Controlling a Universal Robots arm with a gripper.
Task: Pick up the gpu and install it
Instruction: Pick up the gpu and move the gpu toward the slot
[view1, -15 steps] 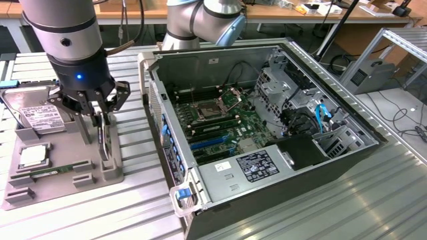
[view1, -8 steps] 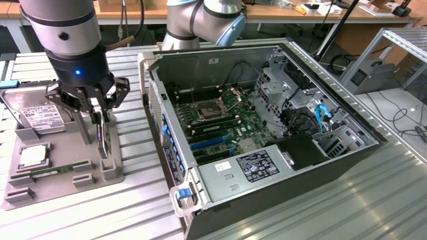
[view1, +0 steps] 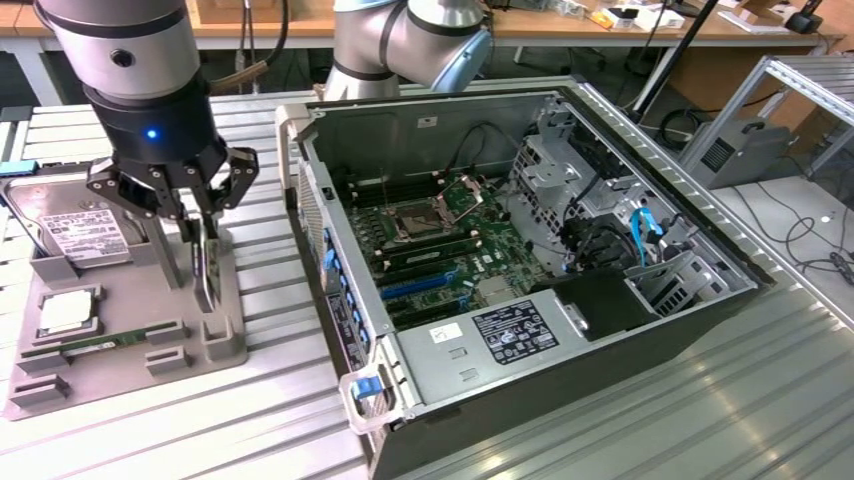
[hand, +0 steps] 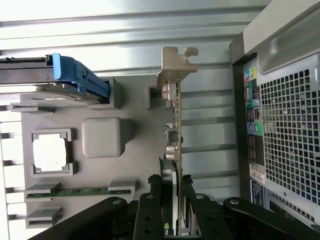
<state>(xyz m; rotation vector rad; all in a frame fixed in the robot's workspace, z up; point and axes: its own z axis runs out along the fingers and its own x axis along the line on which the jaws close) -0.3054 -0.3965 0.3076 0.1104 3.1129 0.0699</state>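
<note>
Hand (view1: 194, 228) (hand: 175, 182) of the arm, closed on the gpu (view1: 204, 272) (hand: 173, 117): a finger lies against each face of the card, which is held on edge in the air above the grey holder (view1: 227, 340) (hand: 135, 150). The wrist view shows the silver end bracket (hand: 176, 65) at the card's far end, away from the fingers. Positions below are read on a clock face laid over the exterior view, centred on the hand. At 9 o'clock, the hard drive (view1: 74, 235) (hand: 75, 75) with a white label, resting on the same holder. At 8 o'clock, a square processor chip (view1: 64, 313) (hand: 50, 152) in its recess. At 7 o'clock, the long thin memory stick (view1: 100, 342) (hand: 75, 191) lying in its slot. At 3 o'clock, just beside the holder, the open computer case (view1: 400, 130) (hand: 290, 125) lying on its side, with the motherboard (view1: 454, 230) exposed. Holder and case both sit on the ribbed metal desk (view1: 667, 420) (hand: 125, 30)
</note>
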